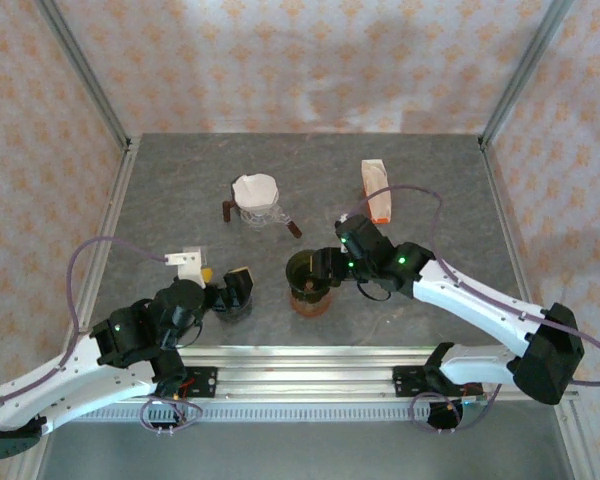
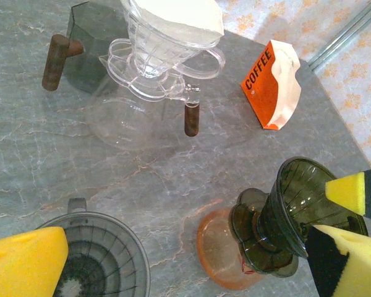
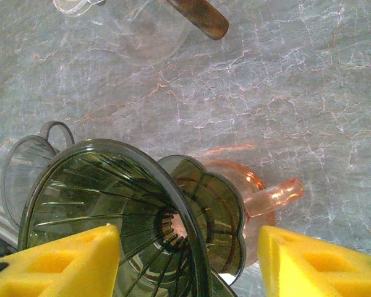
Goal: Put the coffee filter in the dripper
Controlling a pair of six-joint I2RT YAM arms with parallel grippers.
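Straddling dark dripper point(image 3: 111, 204)'s rim, right tool point(image 3: 188, 240) partly open, empty (filter point(image 1: 254, 188) well apart)

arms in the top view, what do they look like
The left arm and right arm have white links, black joints and small green lights. A thin purple cable loops along each. The left hand and right hand are black, with yellow foam fingers.

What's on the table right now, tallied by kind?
Drippers: 3 (clear dripper, dark green dripper, grey dripper)
Servers: 2 (clear server, orange server)
Dark wooden-handled vessel: 1
Paper filter: 1
Coffee bag: 1
Total: 8
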